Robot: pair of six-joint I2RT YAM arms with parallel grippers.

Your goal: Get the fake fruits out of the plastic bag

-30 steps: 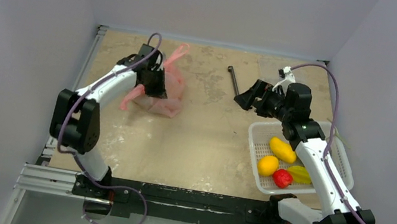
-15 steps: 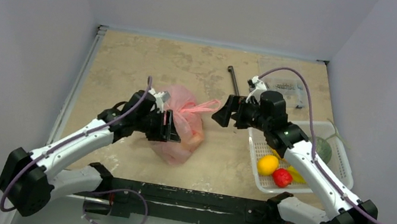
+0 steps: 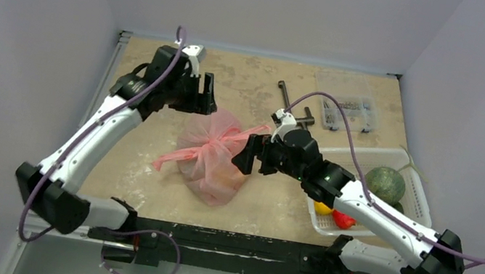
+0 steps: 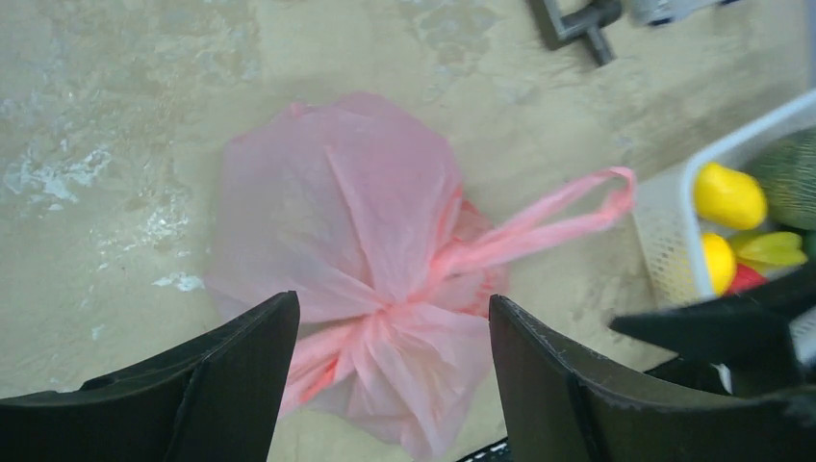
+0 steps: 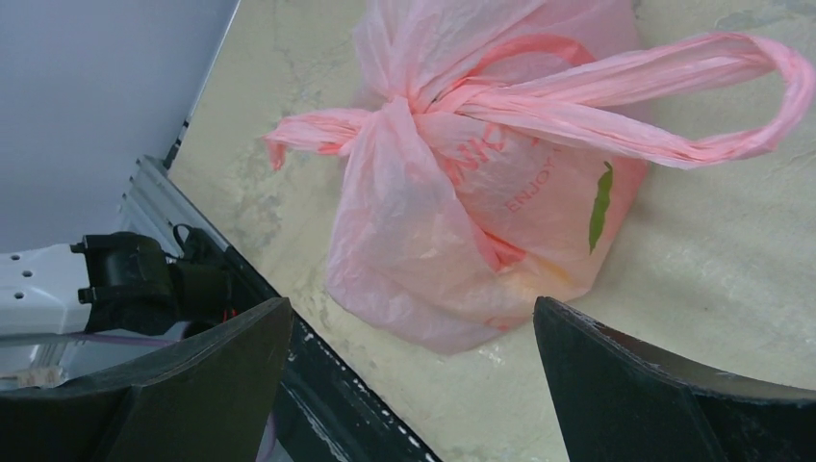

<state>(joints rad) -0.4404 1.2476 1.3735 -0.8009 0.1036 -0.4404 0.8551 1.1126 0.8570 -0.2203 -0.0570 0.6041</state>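
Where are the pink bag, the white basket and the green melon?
pink bag (image 3: 209,168), top view, bulging body.
white basket (image 3: 387,153), top view, far rim.
green melon (image 3: 385,183), top view, rounded top.

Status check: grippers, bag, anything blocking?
Left gripper and right gripper open, empty. Pink bag lies on table, neck bunched shut, untouched. Nothing in the way.

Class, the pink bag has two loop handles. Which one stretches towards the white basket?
The handle lying straight out rightward in the top view, toward the basket; the other handle trails down-left, away from it.
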